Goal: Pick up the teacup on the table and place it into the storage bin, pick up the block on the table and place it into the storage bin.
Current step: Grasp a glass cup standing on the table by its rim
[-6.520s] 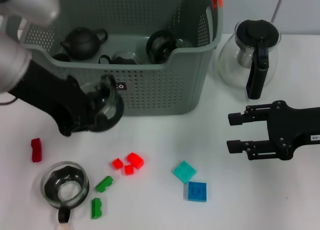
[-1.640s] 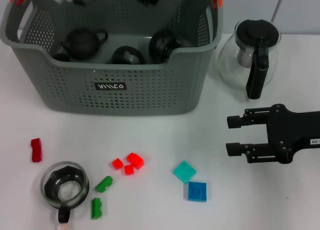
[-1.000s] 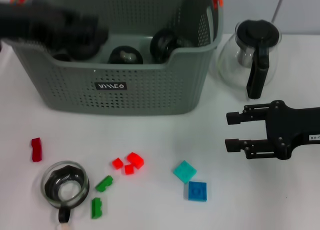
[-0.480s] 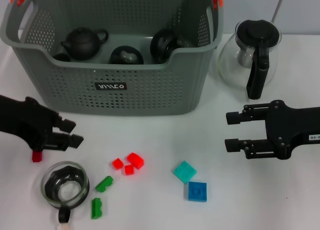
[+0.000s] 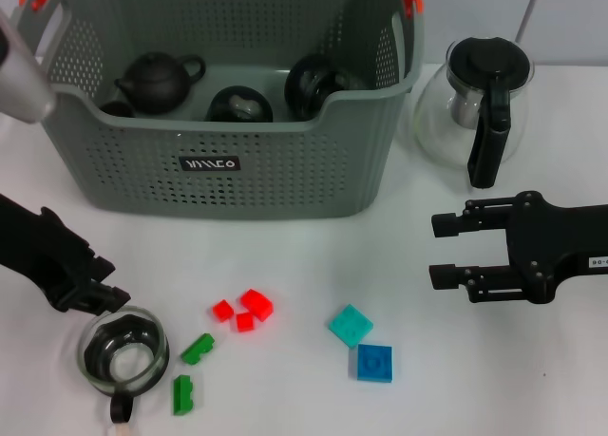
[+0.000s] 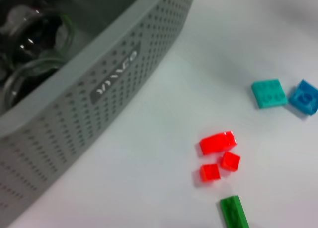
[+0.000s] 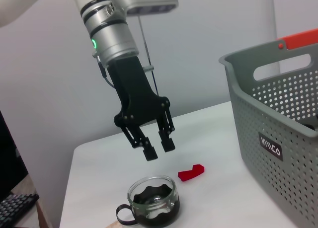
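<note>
I've got the left gripper point(image 7: 159, 149) hanging just above the teacup point(image 5: 123, 351), fingers spread, nothing between them. The cup sits upright on the table point(image 5: 304, 265), near the front left, well short of the bin point(image 5: 218, 94). Dark teaware already lies inside the bin. Red blocks point(image 5: 243, 312) lie near the cup, green ones point(image 5: 190, 369) beside it, teal and blue ones further right. My right gripper point(image 5: 439, 251) is parked over the table's right side, fingers apart, empty.

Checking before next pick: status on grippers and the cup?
Left gripper open, hovering just above glass teacup, not gripping. Right gripper open, idle right of blocks. Storage bin behind. Dark red block beside cup; nothing blocking.
</note>
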Robot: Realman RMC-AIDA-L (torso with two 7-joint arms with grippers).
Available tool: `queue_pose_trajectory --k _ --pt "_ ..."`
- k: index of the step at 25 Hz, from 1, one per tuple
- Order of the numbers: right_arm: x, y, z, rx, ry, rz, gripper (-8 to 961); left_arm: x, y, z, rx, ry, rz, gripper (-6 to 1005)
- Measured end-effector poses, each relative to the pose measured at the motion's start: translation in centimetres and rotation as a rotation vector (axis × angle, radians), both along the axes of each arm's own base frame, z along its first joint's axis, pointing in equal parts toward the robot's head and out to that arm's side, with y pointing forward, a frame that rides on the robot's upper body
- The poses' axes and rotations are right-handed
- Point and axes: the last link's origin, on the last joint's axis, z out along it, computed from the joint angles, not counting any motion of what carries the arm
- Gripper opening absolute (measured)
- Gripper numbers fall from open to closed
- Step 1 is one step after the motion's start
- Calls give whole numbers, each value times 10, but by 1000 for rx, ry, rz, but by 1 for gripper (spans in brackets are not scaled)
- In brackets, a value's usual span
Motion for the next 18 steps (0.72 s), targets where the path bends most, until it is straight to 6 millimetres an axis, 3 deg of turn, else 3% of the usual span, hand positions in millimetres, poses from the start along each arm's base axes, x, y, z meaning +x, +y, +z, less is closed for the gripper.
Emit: queue_pose_trajectory --k 18 --pt "2 -1 0 5 -4 -4 684 -10 15 -32 -10 208 50 392"
